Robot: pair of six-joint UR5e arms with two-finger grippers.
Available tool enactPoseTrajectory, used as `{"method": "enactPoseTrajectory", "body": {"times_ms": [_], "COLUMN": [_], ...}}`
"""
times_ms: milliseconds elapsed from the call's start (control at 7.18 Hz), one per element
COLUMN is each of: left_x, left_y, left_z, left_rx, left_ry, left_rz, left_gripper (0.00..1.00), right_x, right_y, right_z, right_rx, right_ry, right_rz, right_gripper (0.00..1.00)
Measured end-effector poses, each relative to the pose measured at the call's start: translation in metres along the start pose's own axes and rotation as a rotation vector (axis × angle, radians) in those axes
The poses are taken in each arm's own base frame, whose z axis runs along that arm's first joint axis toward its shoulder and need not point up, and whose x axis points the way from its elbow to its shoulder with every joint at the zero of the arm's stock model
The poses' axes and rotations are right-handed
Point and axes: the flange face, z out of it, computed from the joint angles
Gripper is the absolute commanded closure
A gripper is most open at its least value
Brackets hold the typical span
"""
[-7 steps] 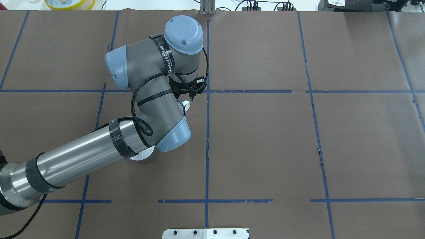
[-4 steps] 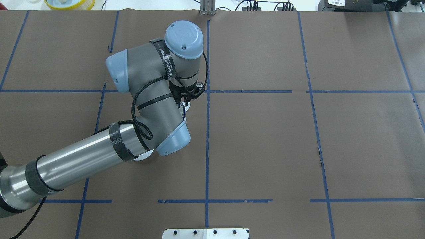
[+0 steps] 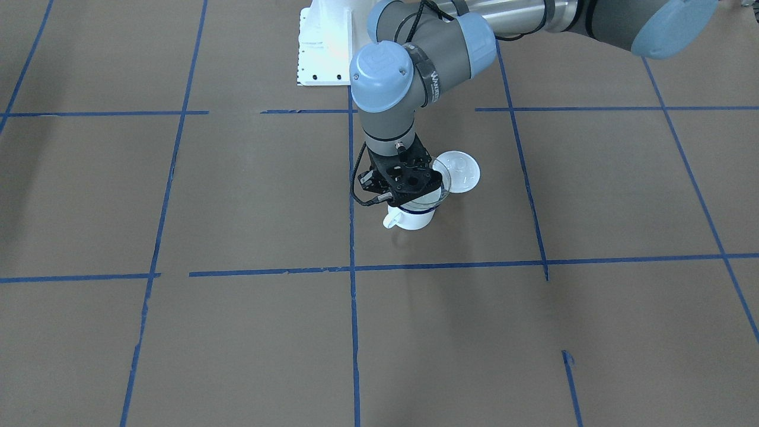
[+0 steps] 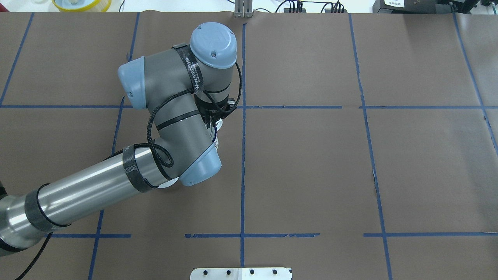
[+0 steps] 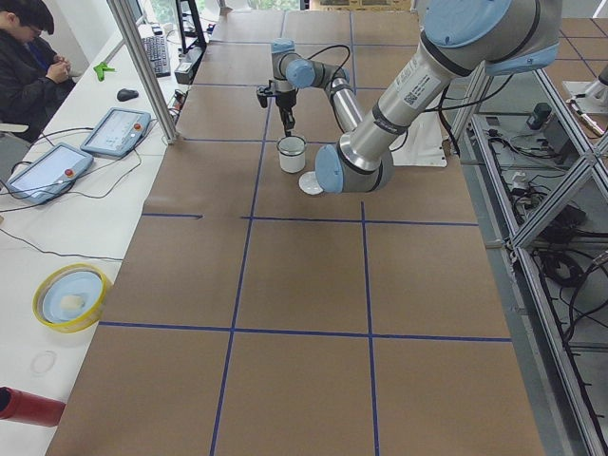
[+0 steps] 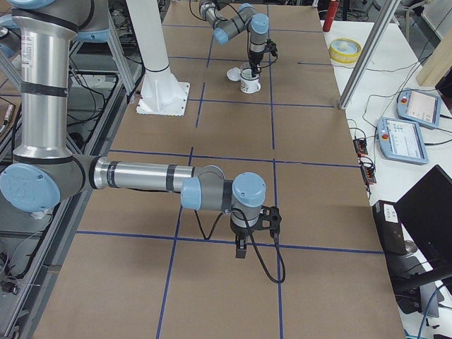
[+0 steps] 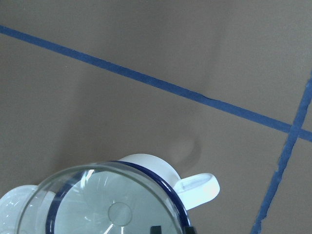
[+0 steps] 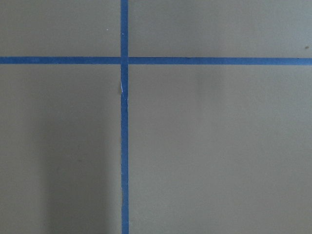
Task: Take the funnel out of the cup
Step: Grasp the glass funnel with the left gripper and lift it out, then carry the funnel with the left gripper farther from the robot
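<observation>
just beside the white lid (image 3: pixel 462 171), over the cup (image 3: pixel 412 220): pinching the clear funnel (image 3: pixel 437 191) by its rim with the left gripper (image 3: pixel 411 198), jaws narrow, funnel tilted at the cup's mouth. cannot tell wide or narrow for the right gripper (image 6: pixel 241 252), low over the table (image 6: pixel 318 212).

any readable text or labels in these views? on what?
"WANJEE", rest blurred: black strap on the left arm.
white label at the table's far edge: too small to read.
pendant screens: too small to read.
None seen on the cup or the funnel.
</observation>
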Motion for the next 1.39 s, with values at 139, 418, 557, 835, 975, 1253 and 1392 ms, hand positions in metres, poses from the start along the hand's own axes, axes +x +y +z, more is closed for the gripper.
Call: {"method": "enactPoseTrajectory", "body": {"times_ms": [139, 418, 557, 835, 975, 1253, 1392], "left_x": [0.000, -0.001, -0.003, -0.015, -0.018, -0.025, -0.035], "left_y": [0.001, 0.002, 0.007, 0.026, 0.027, -0.009, -0.040], "left_z": [-0.001, -0.007, -0.019, -0.068, -0.098, -0.157, -0.179], "left_rx": [-0.001, 0.001, 0.003, 0.011, 0.035, 0.160, 0.221], "left_ry": [-0.001, 0.004, 0.011, 0.032, 0.051, 0.111, 0.166], "left_rz": [0.000, 0.002, 0.006, 0.017, 0.016, -0.034, -0.095], "left_gripper": [1.00, 1.00, 1.00, 1.00, 1.00, 1.00, 1.00], "right_x": [0.000, 0.000, 0.000, 0.000, 0.000, 0.000, 0.000], "right_y": [0.000, 0.000, 0.000, 0.000, 0.000, 0.000, 0.000], "right_z": [0.000, 0.000, 0.000, 0.000, 0.000, 0.000, 0.000], "right_rx": [0.000, 0.000, 0.000, 0.000, 0.000, 0.000, 0.000], "right_ry": [0.000, 0.000, 0.000, 0.000, 0.000, 0.000, 0.000], "right_rz": [0.000, 0.000, 0.000, 0.000, 0.000, 0.000, 0.000], "right_gripper": [0.00, 0.00, 0.00, 0.00, 0.00, 0.00, 0.00]}}
